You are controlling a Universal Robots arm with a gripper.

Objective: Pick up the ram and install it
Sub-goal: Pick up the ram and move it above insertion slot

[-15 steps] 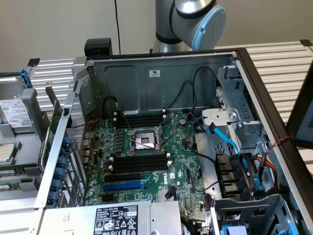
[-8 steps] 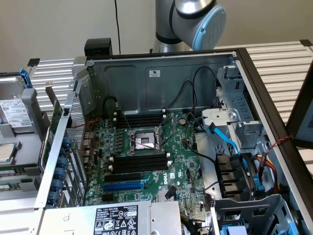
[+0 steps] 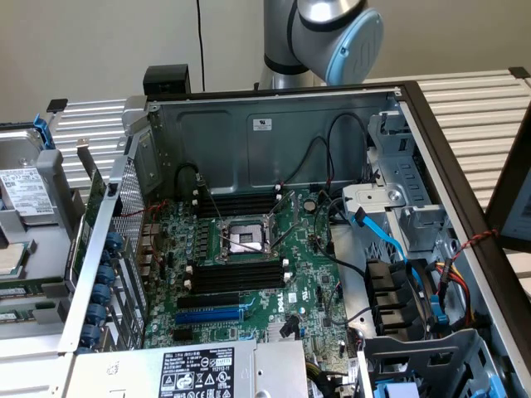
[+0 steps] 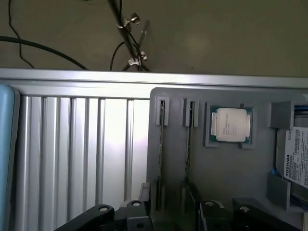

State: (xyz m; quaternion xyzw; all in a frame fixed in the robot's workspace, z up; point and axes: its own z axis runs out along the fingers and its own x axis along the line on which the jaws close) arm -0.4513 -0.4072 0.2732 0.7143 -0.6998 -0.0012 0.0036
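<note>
In the wrist view the fingers [image 4: 110, 215] of the gripper [image 4: 175, 219] are seen spread apart, with nothing gripped between them, above a grey tray [image 4: 226, 178] that rests on the slatted metal surface [image 4: 72, 144]. A ram stick [image 4: 160, 154] is stood on its edge in a narrow holder of that tray. A second ram stick [image 4: 188, 144] is stood the same way just beside it, parallel and apart. Both are viewed edge-on, so chips and label cannot be made out. The ends of the two sticks nearest the gripper are found in the gap between the fingers, and whether either stick is touched cannot be told. Next to the second ram stick a processor chip [image 4: 230, 125] is laid flat in its own recess, and beyond it a labelled hard drive [image 4: 296, 159] is held at the tray's edge. In the exterior view the arm [image 3: 332, 33] is seen behind the open computer case [image 3: 274, 124], which is laid on its side on the surface. Inside it the green motherboard [image 3: 311, 240] is exposed, with the processor socket [image 3: 246, 239] near its middle. Empty black memory slots [image 3: 236, 276] with white end clips are set on either side of the socket, and a long blue expansion slot [image 3: 207, 316] is set just beyond the nearer bank.
</note>
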